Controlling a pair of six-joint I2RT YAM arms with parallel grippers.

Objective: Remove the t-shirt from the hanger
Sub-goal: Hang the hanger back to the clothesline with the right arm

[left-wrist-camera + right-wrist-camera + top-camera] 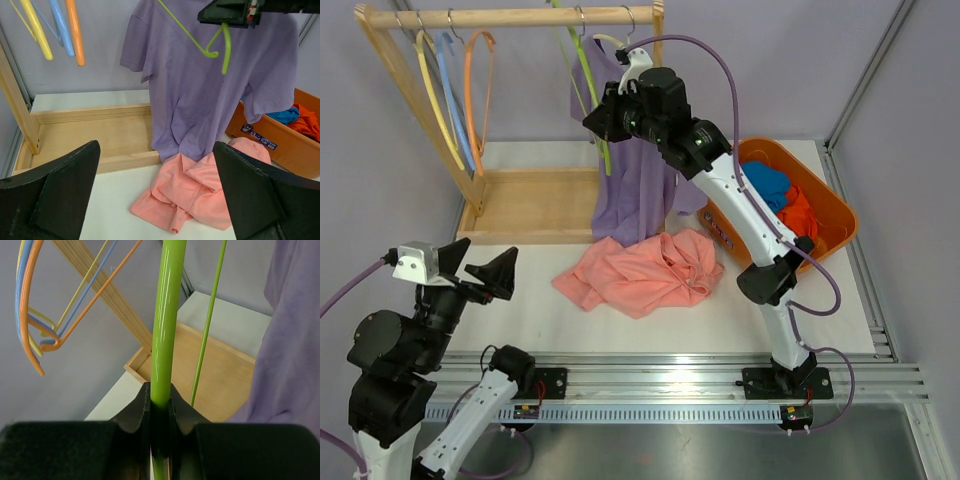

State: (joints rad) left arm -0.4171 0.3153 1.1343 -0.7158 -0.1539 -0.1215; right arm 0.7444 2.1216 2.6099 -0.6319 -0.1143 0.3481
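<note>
R fingers (135, 415) are clamped tight on the green hanger (165, 320), its bar pinched between them. R gripper (600, 112) is up high, just under the rack rail (520, 15). Purple t-shirt (638, 185) hangs at the rail's right end, right beside that hanger, hem down by the pink shirt (645, 270) on the table (770, 320). I can't tell how much of the hanger is inside the tee. L gripper (156, 150) has fingers wide apart, nothing in them, up high at near-left, well apart from the tee. Orange bin (835, 215) w/ clothes at right.
</note>
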